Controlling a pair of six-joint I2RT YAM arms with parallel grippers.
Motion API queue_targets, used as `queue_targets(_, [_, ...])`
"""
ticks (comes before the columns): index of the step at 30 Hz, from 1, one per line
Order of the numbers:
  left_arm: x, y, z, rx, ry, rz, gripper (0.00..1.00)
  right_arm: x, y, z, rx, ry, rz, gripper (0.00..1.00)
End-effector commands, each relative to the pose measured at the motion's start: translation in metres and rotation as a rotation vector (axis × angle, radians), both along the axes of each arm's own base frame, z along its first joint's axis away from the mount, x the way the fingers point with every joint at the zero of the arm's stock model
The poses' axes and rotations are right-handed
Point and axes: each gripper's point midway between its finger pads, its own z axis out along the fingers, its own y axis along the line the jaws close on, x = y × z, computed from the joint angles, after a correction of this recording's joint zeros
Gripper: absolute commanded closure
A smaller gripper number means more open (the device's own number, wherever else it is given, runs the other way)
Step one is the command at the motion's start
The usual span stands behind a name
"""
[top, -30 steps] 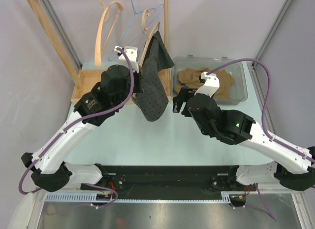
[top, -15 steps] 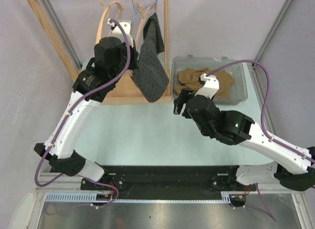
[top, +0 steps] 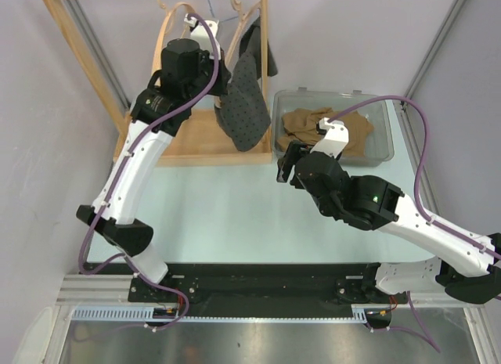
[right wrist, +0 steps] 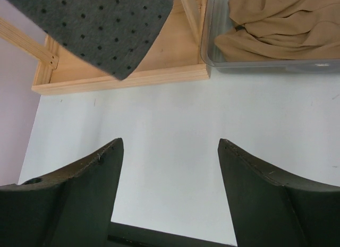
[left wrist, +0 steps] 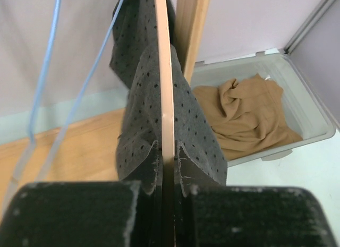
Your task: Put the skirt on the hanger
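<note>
The skirt [top: 244,106], dark grey with black dots, hangs draped over a light wooden hanger [top: 232,34] up by the rack's top bar. In the left wrist view the hanger [left wrist: 163,71] runs as a thin edge straight out from my left gripper [left wrist: 168,156], which is shut on it, and skirt cloth [left wrist: 154,109] falls on both sides of the fingers. My right gripper [top: 283,164] hovers open over the table right of the rack, with nothing between its fingers [right wrist: 90,178]. The skirt's lower corner [right wrist: 101,29] shows at the top of the right wrist view.
The wooden rack [top: 180,145] stands at the back left. It carries a second wooden hanger [top: 166,47] and a blue wire hanger [left wrist: 48,71]. A clear bin [top: 383,121] holding tan cloth [top: 325,125] sits back right, beside the rack's post [top: 264,19].
My left arm has risen and swung back toward the rack's top bar, carrying the hanger and skirt with it. The right arm has stayed put.
</note>
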Motion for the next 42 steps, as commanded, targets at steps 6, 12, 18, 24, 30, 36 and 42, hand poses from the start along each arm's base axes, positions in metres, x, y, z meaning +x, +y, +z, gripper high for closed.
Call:
queue_targets(6, [0.023, -0.017, 0.053, -0.158, -0.132, -0.028, 1.0, 0.002, -0.004, -0.001, 0.027, 0.005, -0.037, 0.24])
queue_targets(12, [0.035, -0.015, 0.036, -0.15, -0.088, -0.006, 1.0, 0.003, -0.01, -0.004, 0.018, 0.009, -0.062, 0.23])
queue_targets(18, [0.025, -0.008, 0.033, -0.152, -0.075, 0.007, 0.38, 0.009, -0.019, -0.01, 0.011, 0.032, -0.091, 0.14])
queue_targets(24, [-0.013, -0.001, 0.059, -0.152, -0.121, -0.065, 0.0, 0.019, -0.033, -0.014, -0.01, 0.038, -0.137, 0.0])
queue_targets(30, [-0.087, 0.008, 0.084, -0.197, -0.194, -0.219, 0.0, 0.049, -0.048, -0.031, -0.032, 0.088, -0.167, 0.0])
queue_targets(36, [-0.151, 0.033, 0.05, -0.227, -0.16, -0.247, 0.0, 0.097, -0.051, -0.055, -0.072, 0.12, -0.091, 0.08])
queue_targets(42, [-0.185, 0.03, -0.062, -0.277, 0.066, -0.294, 0.0, 0.151, -0.063, -0.094, -0.122, 0.178, -0.057, 0.1])
